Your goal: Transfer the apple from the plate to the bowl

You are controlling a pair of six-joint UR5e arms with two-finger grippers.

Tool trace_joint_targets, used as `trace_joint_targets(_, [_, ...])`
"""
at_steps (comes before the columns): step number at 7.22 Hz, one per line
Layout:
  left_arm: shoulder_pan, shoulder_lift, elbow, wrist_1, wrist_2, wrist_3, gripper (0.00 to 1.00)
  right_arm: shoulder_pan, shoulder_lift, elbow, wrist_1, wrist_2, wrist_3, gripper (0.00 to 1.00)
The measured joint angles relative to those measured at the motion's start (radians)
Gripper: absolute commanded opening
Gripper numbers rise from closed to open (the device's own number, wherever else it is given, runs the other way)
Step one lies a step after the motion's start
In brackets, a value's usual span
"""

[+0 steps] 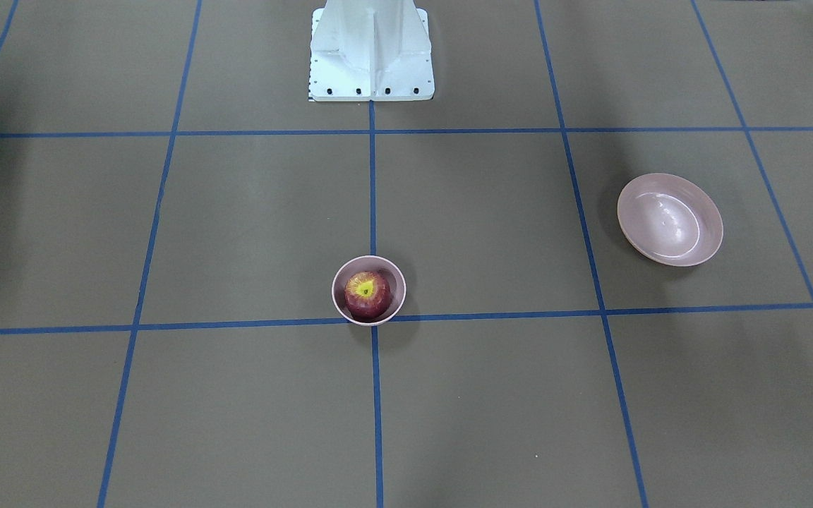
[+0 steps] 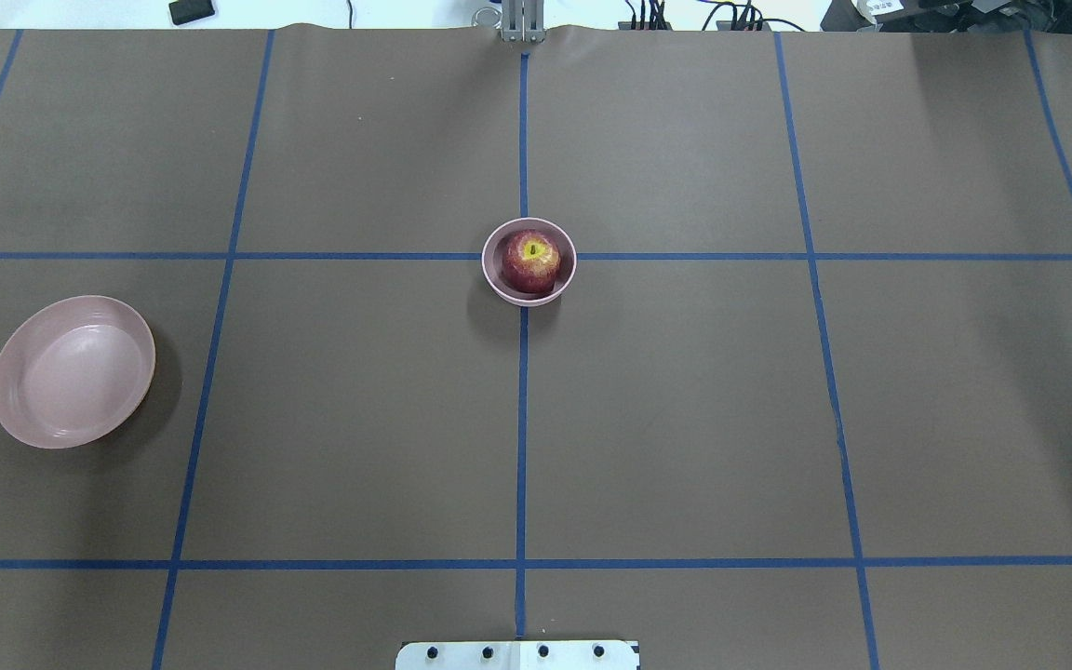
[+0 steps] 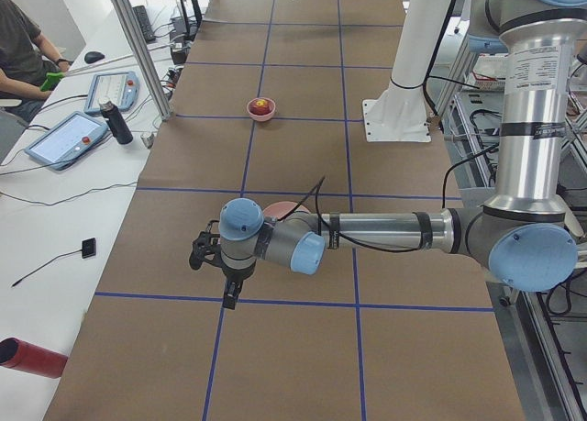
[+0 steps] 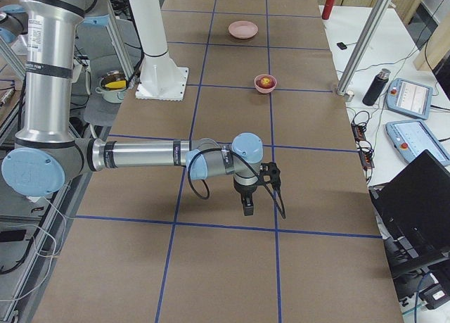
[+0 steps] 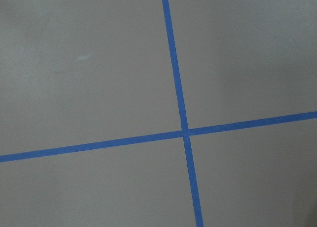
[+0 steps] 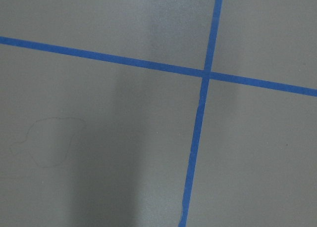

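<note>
Dark red apple (image 1: 368, 294) sitting in small matte pink bowl (image 1: 397, 281); glossy pink plate (image 1: 667, 219) lying well apart. L gripper (image 3: 229, 288), R gripper (image 4: 248, 203) hovering; can't tell if apart or together.

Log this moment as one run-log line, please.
apple: in bowl | plate: empty | left gripper, right gripper: clear of bowl, state unreadable

The left arm (image 3: 385, 230) is holding its upper link upright and its forearm level, with the wrist bent so the left gripper (image 3: 230, 295) is pointing down. The right arm (image 4: 140, 154) is mirroring that pose, its right gripper (image 4: 247, 207) also pointing down. Whether either gripper is open or closed can't be told.
</note>
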Motion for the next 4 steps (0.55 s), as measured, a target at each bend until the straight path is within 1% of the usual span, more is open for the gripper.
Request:
trace_joint_targets(2, [0.001, -0.017, 0.002, 0.009, -0.014, -0.031, 0.98, -0.018, 0.049, -0.038, -0.053, 0.010, 0.000, 1.00])
trace_joint_targets(4, [0.000, -0.023, 0.008, 0.028, -0.053, -0.080, 0.98, -0.021, 0.080, -0.051, -0.092, 0.021, -0.001, 1.00])
